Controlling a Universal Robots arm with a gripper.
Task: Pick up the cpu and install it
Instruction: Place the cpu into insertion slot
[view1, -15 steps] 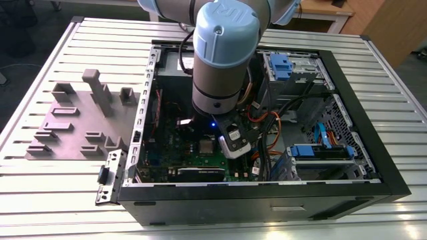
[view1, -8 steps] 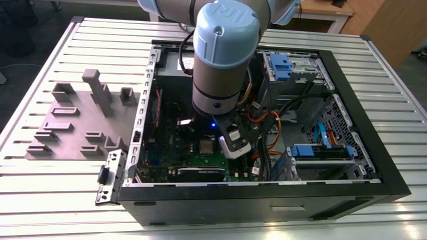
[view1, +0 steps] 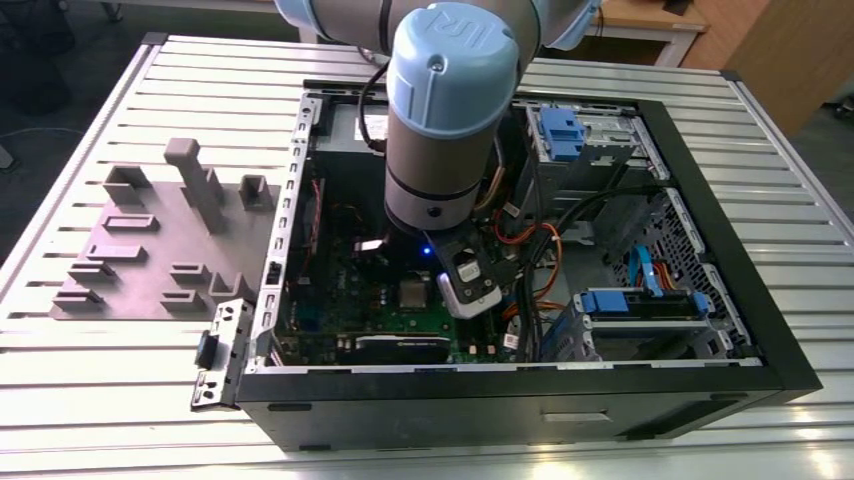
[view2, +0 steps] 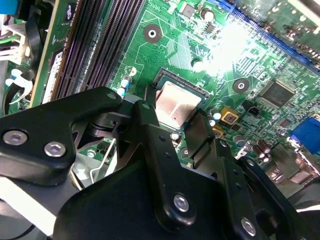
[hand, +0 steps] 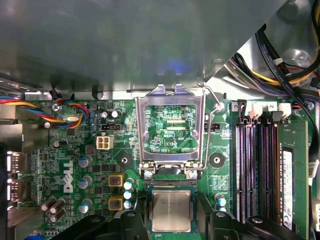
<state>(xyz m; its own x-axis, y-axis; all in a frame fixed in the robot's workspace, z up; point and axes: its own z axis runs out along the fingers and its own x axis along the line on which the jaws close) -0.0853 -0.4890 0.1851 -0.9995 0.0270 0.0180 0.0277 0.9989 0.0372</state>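
Note:
The cpu (hand: 171, 210), a small square chip with a silvery-grey top, lies flat in its socket on the green motherboard (hand: 60, 170). In the second wrist view the cpu (view2: 175, 106) also sits level inside the black socket rim. My gripper (hand: 171, 225) hangs directly over it, open. One black finger (view2: 144, 117) stands on one side of the chip and the other on the opposite side, with the socket rim showing between each finger and the chip. The silver socket frame (hand: 172, 100) is swung up beside the socket, with its lever (hand: 214, 100) released.
The arm (view1: 447, 120) reaches down into the open black computer case (view1: 747, 330) on a slatted table. Memory slots (hand: 255, 170) run beside the socket and coloured cables (hand: 65, 112) lie near it. A grey box (hand: 125, 40) overhangs the board. A grey fixture plate (view1: 147, 250) lies at the exterior view's left.

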